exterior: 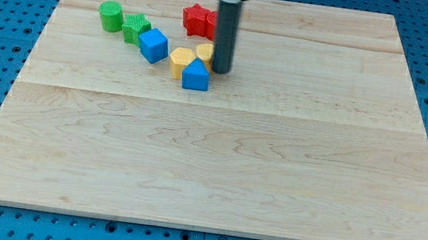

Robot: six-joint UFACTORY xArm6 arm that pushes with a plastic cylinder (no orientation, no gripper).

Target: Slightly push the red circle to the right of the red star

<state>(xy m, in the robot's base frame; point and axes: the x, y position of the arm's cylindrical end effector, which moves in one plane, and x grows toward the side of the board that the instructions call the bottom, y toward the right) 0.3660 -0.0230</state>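
Note:
The red star (pixel 197 20) lies near the view's top, just left of my dark rod. A bit of red touches the rod's left edge beside the star; I cannot tell whether it is the red circle, which otherwise does not show. My tip (pixel 220 71) rests on the board below and to the right of the red star. It is right next to a yellow block (pixel 205 51) that the rod partly hides, and just up and right of a blue block (pixel 196 75).
A green circle (pixel 112 16), a green star (pixel 136 27), a blue cube (pixel 153 46) and a yellow block (pixel 180 60) run in a slanting line left of my tip. The wooden board (pixel 216 170) sits on a blue pegboard.

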